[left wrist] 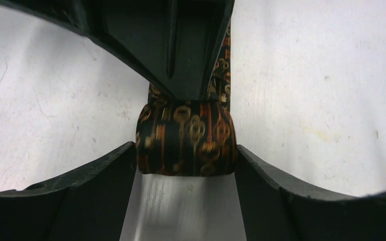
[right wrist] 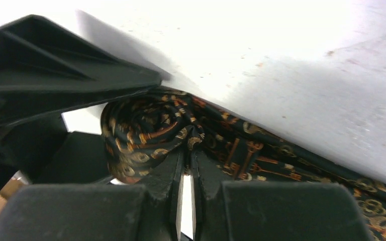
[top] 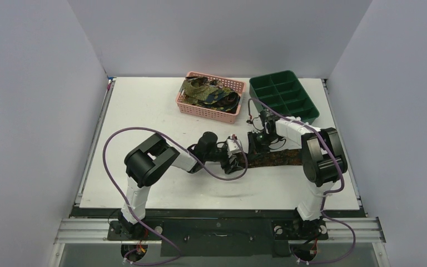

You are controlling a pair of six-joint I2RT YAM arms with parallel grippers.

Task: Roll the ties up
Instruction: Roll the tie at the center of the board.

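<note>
A dark key-patterned tie (top: pixel 278 158) lies on the white counter (top: pixel 161 105), long axis running 9 to 3 o'clock, its 9 o'clock end wound into a roll (left wrist: pixel 186 138). The left fingers (left wrist: pixel 105 173), spread, flank the roll from 9 o'clock; the right fingers (right wrist: pixel 163 173), pressed together, pinch its 3 o'clock edge.
</note>
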